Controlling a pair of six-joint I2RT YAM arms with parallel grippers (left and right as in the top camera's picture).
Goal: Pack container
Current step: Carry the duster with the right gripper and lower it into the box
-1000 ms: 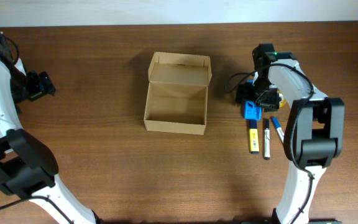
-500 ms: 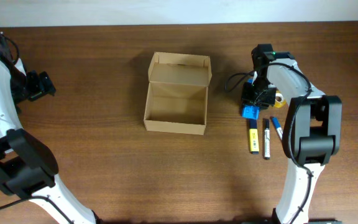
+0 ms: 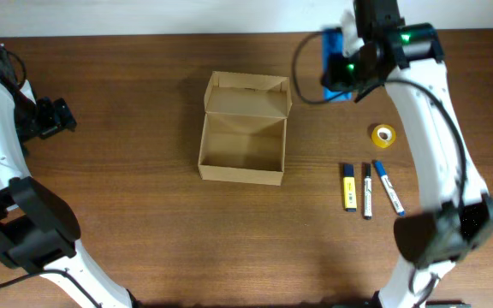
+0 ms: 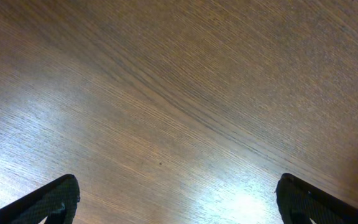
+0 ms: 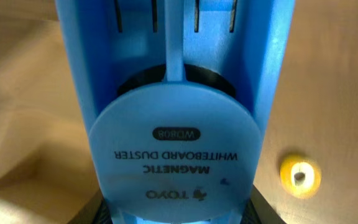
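Up near the far edge of the bench (image 3: 144, 239), the right claw (image 3: 351, 70) is clamped on a blue duster (image 3: 334, 53), which sits behind and to the right of the cardboard box (image 3: 243, 128). The right wrist camera is almost filled by the duster: a round blue face with upside-down print reading "MAGNETIC WHITEBOARD DUSTER", and a slotted blue body above it. The dark fingers (image 5: 98, 211) press against the duster's lower sides. Past its left side the tan cardboard shows, and past its right side a small yellow tape roll (image 5: 300, 175) lies on the wood, so the duster appears to hang in the air rather than rest on the bench.

The box stands near the middle of the bench with its flap lid folded back on the far side. Its inside shows only bare cardboard. To its right, well apart from it, lies the tape roll. Nearer the front edge three markers lie side by side: a yellow one (image 3: 348, 186), a black one (image 3: 367, 190) and a blue one (image 3: 389, 186).

The left claw (image 3: 58, 115) is far off at the left side of the bench. Its fingers (image 4: 51, 200) are spread wide over bare wood, with nothing between them.
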